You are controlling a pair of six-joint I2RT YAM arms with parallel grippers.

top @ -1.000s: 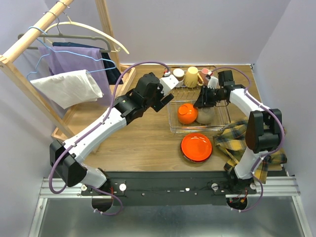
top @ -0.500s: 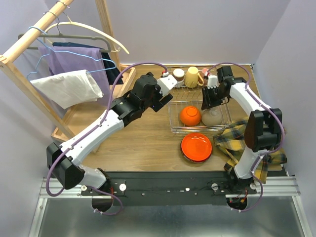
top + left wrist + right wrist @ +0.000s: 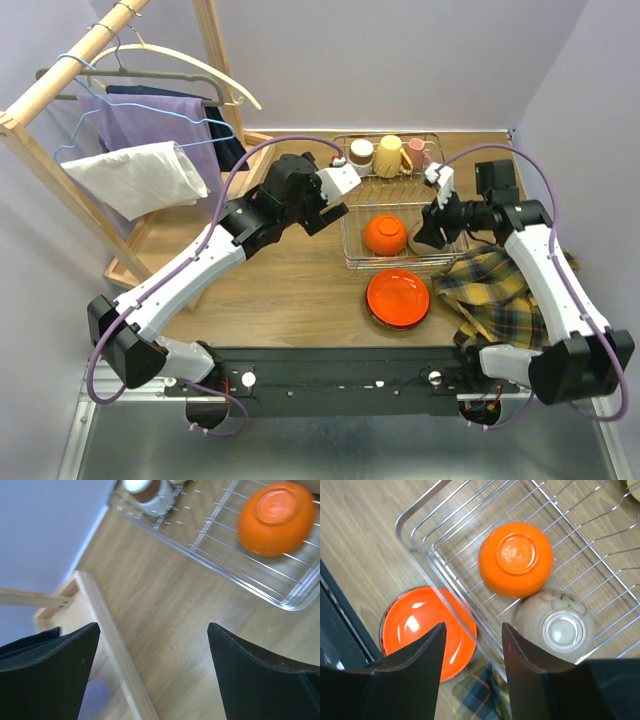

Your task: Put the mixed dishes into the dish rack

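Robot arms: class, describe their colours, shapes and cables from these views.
The left arm and right arm each have white link shells, black joint housings and a purple cable looping alongside. The left tool and right tool end in two broad, matt black fingers.

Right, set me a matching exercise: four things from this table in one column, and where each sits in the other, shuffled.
Things
1. orange bowl
2. shallow orange dish
3. yellow mug
4. checked cloth

Places
A. on the table, just outside the rack's near side
B. upside down inside the rack
C. far end of the rack, among other cups
D. spread at the table's near right corner

Pairs: 1-B, 2-A, 3-C, 4-D
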